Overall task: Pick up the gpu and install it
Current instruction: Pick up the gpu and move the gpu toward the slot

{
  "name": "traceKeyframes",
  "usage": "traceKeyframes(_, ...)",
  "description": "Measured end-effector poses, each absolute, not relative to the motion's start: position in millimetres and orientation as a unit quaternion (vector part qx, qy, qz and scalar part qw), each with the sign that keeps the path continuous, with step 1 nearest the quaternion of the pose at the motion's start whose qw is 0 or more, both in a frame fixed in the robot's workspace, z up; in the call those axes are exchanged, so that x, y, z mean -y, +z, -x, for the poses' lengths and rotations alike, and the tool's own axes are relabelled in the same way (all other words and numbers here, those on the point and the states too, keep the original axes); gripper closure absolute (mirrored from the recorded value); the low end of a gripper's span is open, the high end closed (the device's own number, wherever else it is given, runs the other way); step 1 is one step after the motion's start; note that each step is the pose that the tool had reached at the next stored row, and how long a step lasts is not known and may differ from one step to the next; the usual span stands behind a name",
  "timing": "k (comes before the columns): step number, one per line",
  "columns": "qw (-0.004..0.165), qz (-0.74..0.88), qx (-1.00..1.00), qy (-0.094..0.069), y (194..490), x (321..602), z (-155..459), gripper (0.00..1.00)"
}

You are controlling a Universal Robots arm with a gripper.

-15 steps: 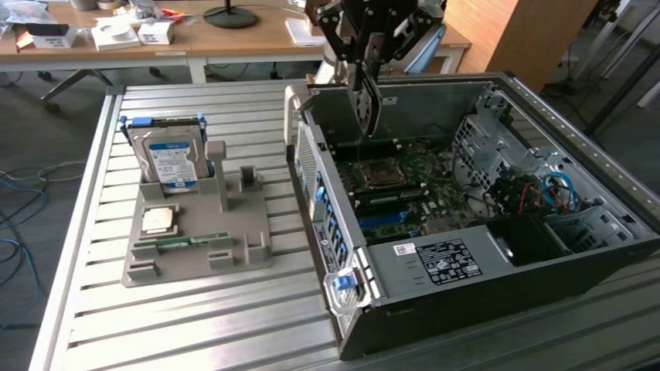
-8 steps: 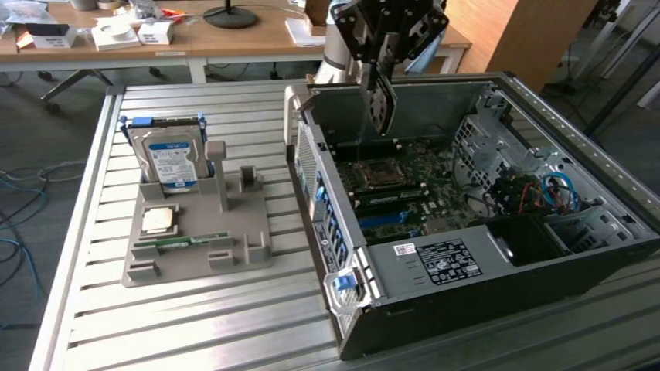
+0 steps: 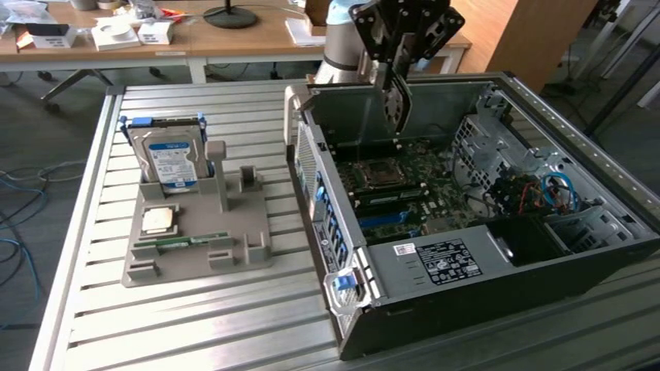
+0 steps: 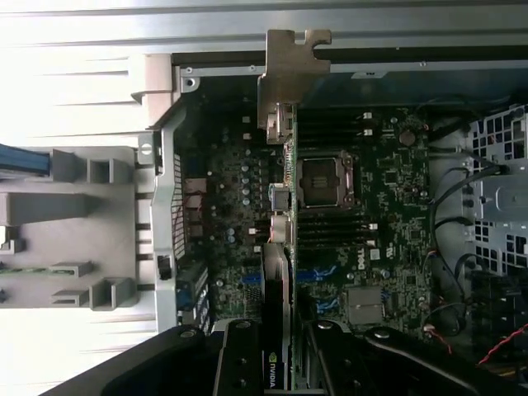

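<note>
Over metal case (image 3: 484, 313), tool (image 3: 398, 68) clamps gpu (image 3: 395, 108) — thin

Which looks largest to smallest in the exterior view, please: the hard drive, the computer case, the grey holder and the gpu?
1. computer case
2. grey holder
3. hard drive
4. gpu, though it hangs edge-on, so its place against the hard drive is unsure.

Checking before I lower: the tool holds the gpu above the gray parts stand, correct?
Not quite. The tool holds the gpu above the open computer case, not the gray parts stand; the exterior view shows it.
</note>
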State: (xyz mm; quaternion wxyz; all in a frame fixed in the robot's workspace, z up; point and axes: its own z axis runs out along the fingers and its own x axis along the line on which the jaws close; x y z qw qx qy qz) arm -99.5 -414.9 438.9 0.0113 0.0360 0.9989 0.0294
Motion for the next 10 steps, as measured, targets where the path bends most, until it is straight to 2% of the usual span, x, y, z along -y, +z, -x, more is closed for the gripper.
traceKeyframes(10, 0.011, -0.036, -0.999, 0.029, 439, 415, 71, 0.73)
